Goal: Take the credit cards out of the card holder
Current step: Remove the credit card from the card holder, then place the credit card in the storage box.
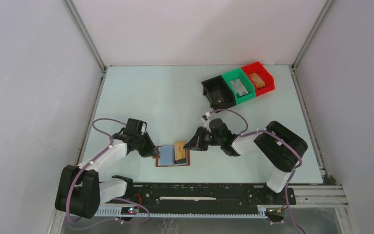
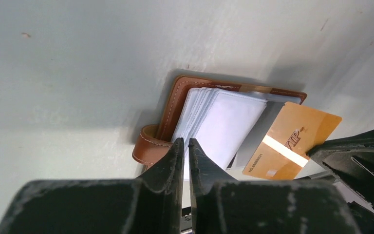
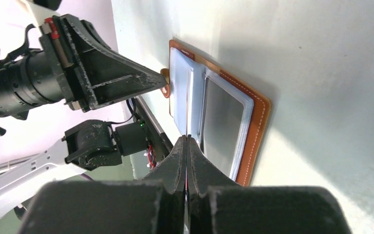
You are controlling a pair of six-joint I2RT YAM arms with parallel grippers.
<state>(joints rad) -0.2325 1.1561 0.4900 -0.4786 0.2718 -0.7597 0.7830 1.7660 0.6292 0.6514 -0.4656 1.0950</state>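
Card holder lies open on table, between both arms. Left gripper nearly closed, holding nothing just above its strap side. Right gripper pressed together on tan-orange card, which is fully out of its pocket.

Pale green table. Plain white walls on three sides. Metal frame posts in corners.

The right tool covers part of the tan-orange card's right edge. The left tool hides the holder's left edge. The contents of the green bin are too small to tell.
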